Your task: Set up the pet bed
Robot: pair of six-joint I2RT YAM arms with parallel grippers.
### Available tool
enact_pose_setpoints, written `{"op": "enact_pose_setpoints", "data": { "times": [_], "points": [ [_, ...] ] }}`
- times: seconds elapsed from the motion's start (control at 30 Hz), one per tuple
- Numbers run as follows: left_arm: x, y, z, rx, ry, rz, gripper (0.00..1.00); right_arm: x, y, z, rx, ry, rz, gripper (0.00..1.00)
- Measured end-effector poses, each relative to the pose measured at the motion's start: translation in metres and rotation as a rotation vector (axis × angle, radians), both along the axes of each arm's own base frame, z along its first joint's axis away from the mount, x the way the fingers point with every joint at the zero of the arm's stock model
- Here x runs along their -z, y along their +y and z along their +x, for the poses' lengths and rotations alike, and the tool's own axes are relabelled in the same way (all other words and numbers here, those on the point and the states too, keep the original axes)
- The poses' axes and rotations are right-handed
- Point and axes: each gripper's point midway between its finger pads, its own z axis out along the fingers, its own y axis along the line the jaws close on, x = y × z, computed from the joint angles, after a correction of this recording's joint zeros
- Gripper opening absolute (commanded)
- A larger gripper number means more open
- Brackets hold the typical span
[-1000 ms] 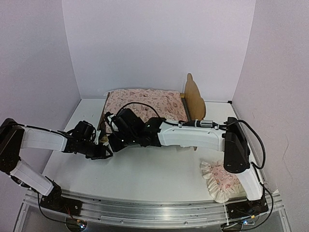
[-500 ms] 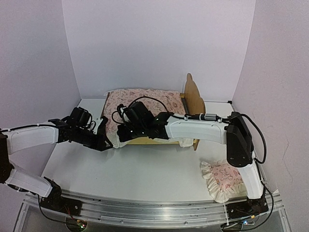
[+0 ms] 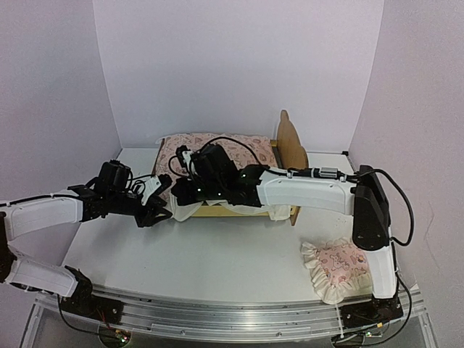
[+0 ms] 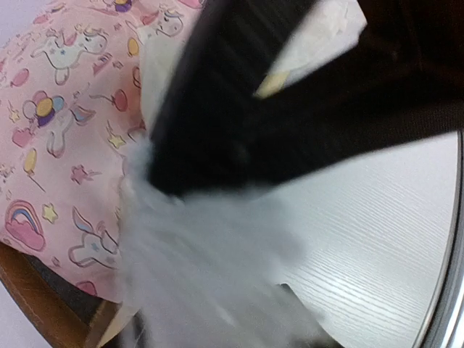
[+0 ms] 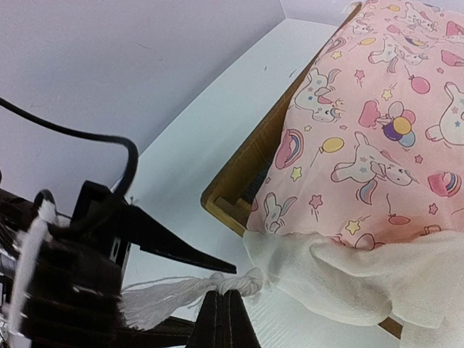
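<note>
The pet bed [image 3: 291,148] stands at the back with its headboard to the right; its wooden foot corner [image 5: 232,196] shows in the right wrist view. A pink cushion [image 3: 217,148] lies on it. White cloth [image 5: 348,279] hangs over the front long side and ends in a knot [image 5: 243,281] and a tassel [image 5: 163,293]. My right gripper [image 5: 226,312] is shut, its tips against the underside of the knot. My left gripper [image 3: 161,199] is open, its black fingers [image 5: 181,250] on either side of the tassel. In the left wrist view the blurred tassel [image 4: 210,268] hides the jaws.
A small pink ruffled pillow [image 3: 333,268] lies on the table at the near right, beside the right arm's base. The white walls close in behind and on both sides. My right arm [image 3: 304,192] stretches across the front of the bed.
Both grippers have moved away from the near edge and up to the bed's foot corner. The left arm has straightened and risen.
</note>
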Motion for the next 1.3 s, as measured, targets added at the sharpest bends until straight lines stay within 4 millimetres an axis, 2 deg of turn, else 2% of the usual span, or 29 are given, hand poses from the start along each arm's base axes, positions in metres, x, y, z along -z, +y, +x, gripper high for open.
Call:
{"op": "enact_pose_setpoints", "data": {
  "times": [0.07, 0.47, 0.67, 0.77, 0.83, 1.0, 1.17, 1.3],
  "points": [
    [-0.005, -0.003, 0.008, -0.010, -0.025, -0.018, 0.42, 0.004, -0.001, -0.001, -0.002, 0.009, -0.004, 0.00],
    [-0.015, -0.012, 0.031, -0.052, -0.083, -0.071, 0.01, -0.003, 0.000, -0.002, -0.004, 0.008, 0.025, 0.00],
    [-0.016, -0.007, 0.037, -0.094, -0.093, -0.055, 0.00, 0.001, -0.006, -0.001, 0.003, 0.010, 0.025, 0.00],
    [-0.016, 0.000, 0.037, -0.098, -0.105, -0.021, 0.00, 0.012, -0.023, -0.001, 0.020, 0.027, -0.003, 0.00],
    [-0.020, 0.007, 0.033, -0.090, -0.122, 0.003, 0.00, 0.022, -0.042, 0.000, 0.043, 0.043, -0.032, 0.00],
    [-0.044, 0.018, 0.020, -0.044, -0.209, 0.023, 0.00, 0.032, -0.075, 0.011, 0.104, 0.063, -0.069, 0.00],
    [-0.042, 0.016, 0.001, 0.042, -0.199, 0.038, 0.00, 0.043, -0.081, 0.010, 0.101, 0.089, -0.080, 0.00],
    [-0.035, 0.022, -0.001, 0.056, -0.197, 0.079, 0.00, 0.056, -0.073, -0.018, -0.047, 0.140, -0.089, 0.00]
  ]
}}
